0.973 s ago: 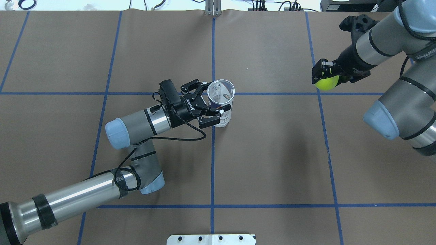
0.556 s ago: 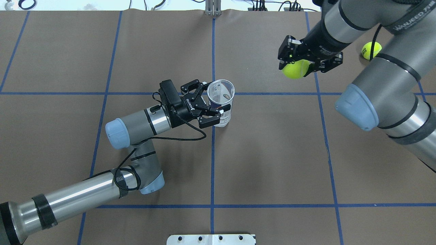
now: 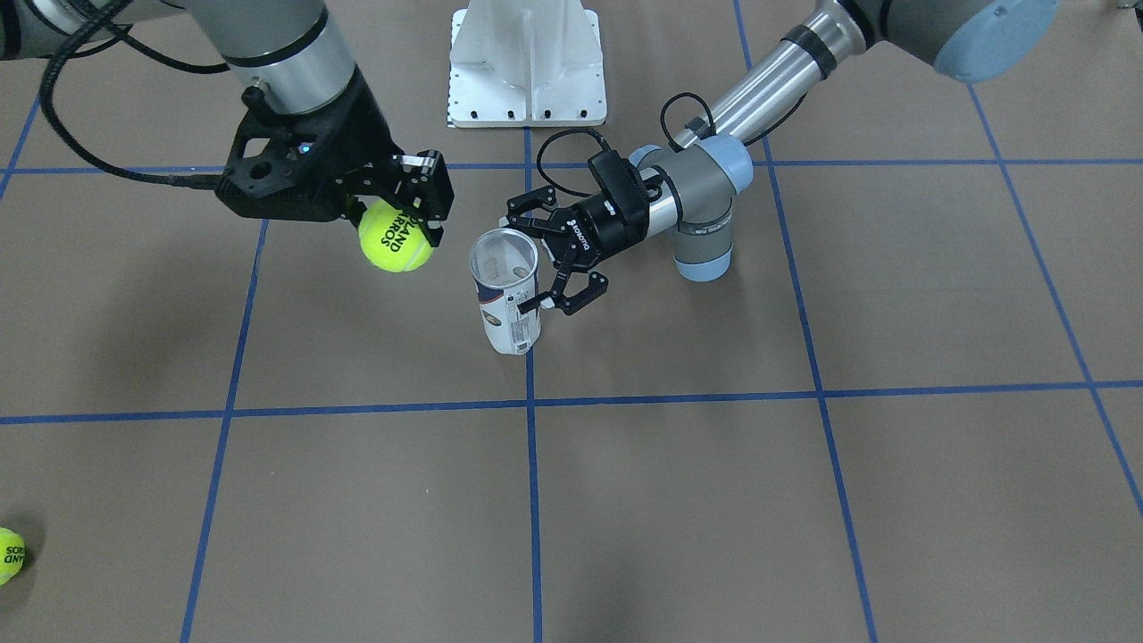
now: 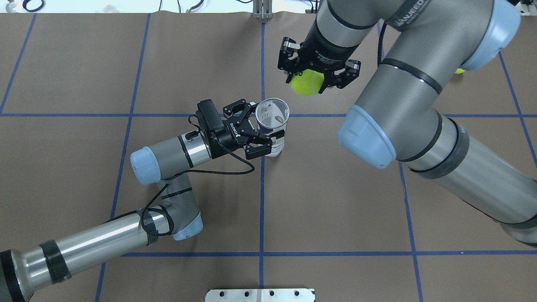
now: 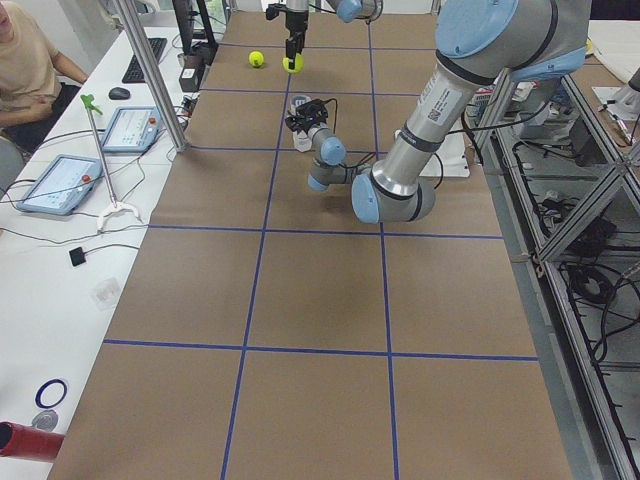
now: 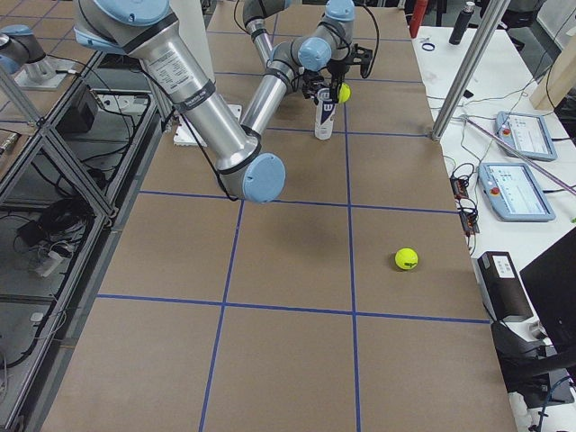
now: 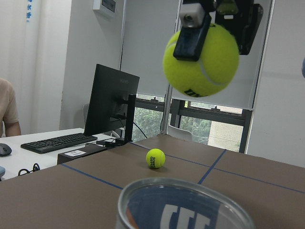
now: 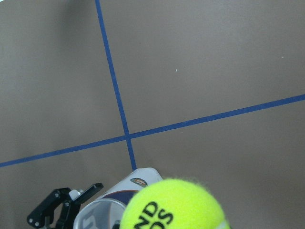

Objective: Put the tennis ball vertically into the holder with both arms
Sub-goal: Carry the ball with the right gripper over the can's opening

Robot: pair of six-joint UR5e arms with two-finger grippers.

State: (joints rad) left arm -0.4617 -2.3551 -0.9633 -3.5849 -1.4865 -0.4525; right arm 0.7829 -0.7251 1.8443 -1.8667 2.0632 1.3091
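Observation:
The holder point(image 4: 272, 126), a clear can with a white and navy label, stands upright with its mouth open near the table's middle point(image 3: 506, 299). My left gripper point(image 4: 265, 121) is open around the holder from its left side point(image 3: 524, 259). My right gripper point(image 4: 309, 79) is shut on a yellow tennis ball point(image 4: 307, 82) and holds it in the air, beyond and a little right of the holder's mouth point(image 3: 395, 237). The left wrist view shows the ball point(image 7: 201, 59) high above the holder's rim point(image 7: 186, 200). The right wrist view shows the ball point(image 8: 174, 205) beside the holder point(image 8: 119, 200).
A spare tennis ball point(image 6: 406, 259) lies on the table far to my right point(image 3: 9, 555), and shows small in the left wrist view point(image 7: 156, 158). The white pedestal base point(image 3: 527, 62) stands at the table's near edge. Blue tape lines cross the brown table point(image 4: 126, 63).
My right arm has swung left across the table with the tennis ball, from the far right to just beyond the holder. The left arm and holder have not moved.

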